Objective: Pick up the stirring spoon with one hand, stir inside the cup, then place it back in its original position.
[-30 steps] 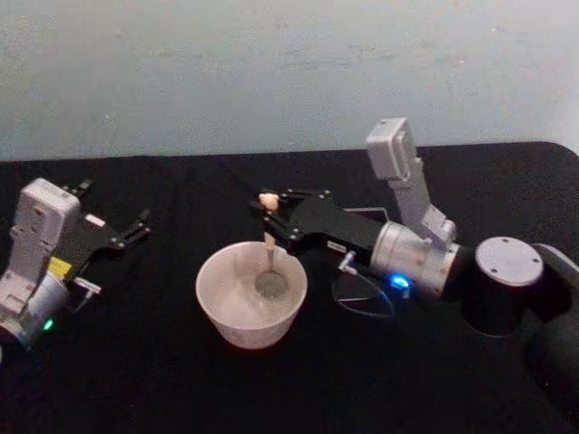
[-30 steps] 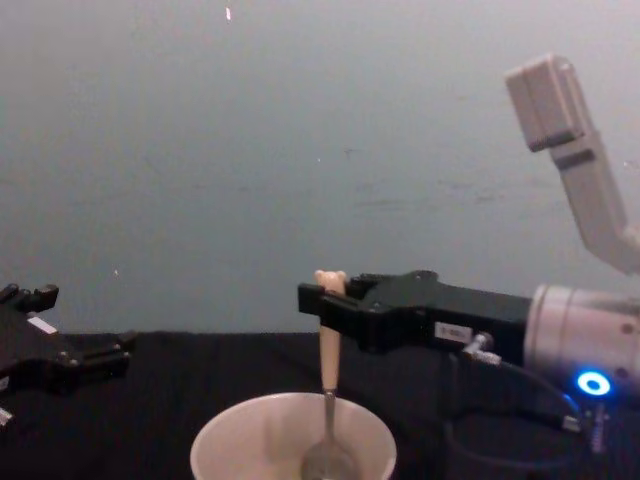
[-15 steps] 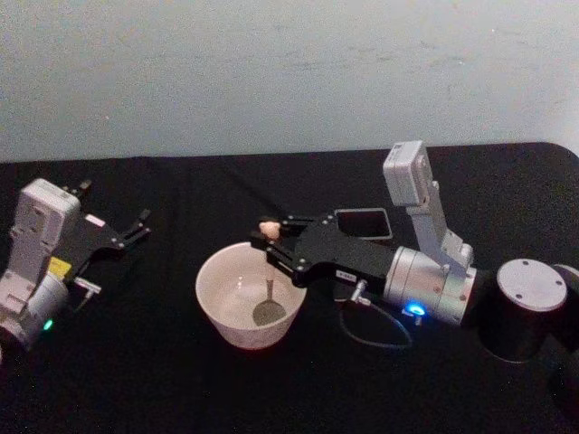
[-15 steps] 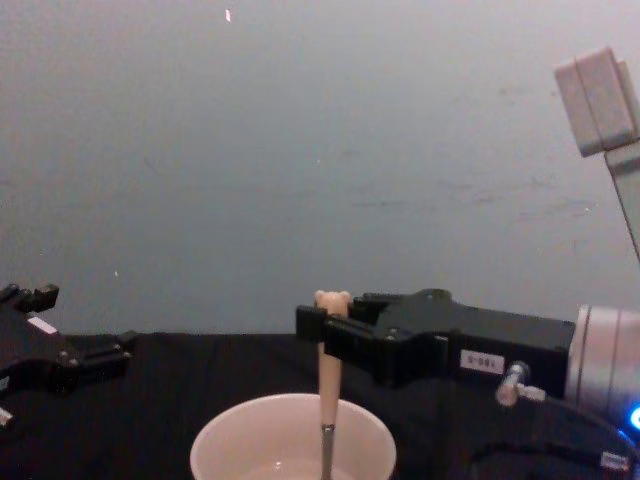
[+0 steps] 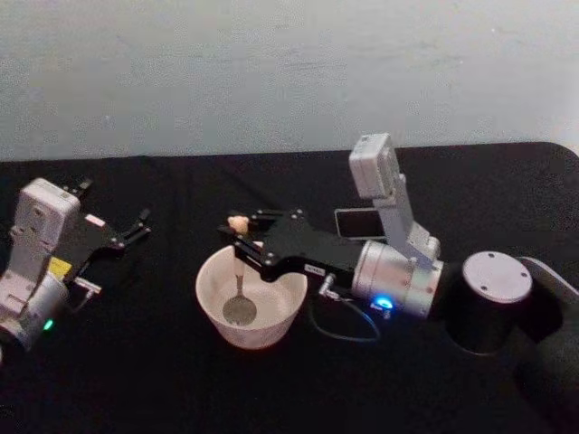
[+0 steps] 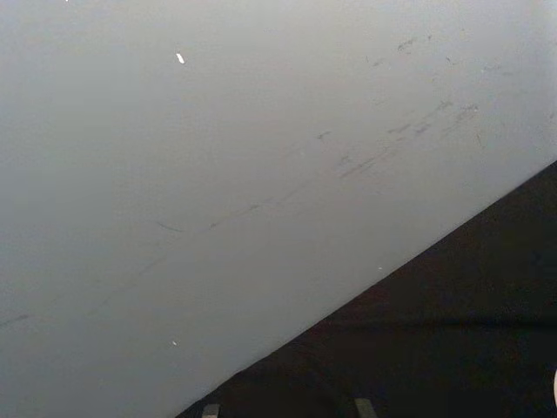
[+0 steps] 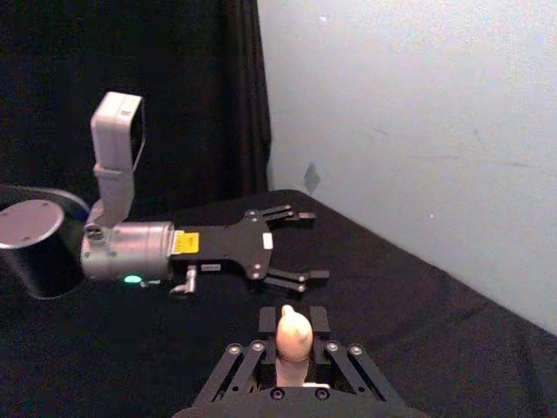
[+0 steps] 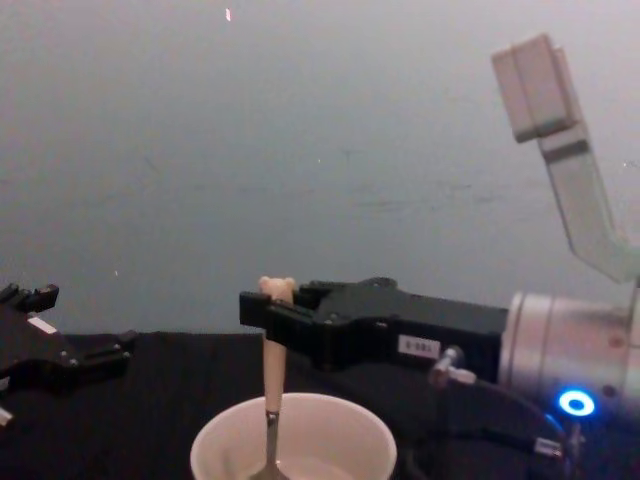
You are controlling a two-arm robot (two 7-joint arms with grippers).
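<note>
Right claw (image 5: 241, 237) clamped on the stirring spoon (image 5: 238, 307), centre frame!
The spoon hangs near-upright, bowl down in the left half of the cup (image 5: 262, 334). Its dark grey holder (image 5: 355, 223) sits up and right, behind the arm. Left claw (image 5: 137, 226) is parked far left, fingers apart.

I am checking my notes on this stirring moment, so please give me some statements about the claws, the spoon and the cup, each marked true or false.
1. The right claw is shut on the stirring spoon. True.
2. The spoon's metal bowl is inside the cup. True.
3. The spoon stands in the dark grey holder. False: the holder sits farther back, and the spoon is in the cup.
4. The left claw grips the cup's rim. False: it is open and apart from the cup, well to its left.
</note>
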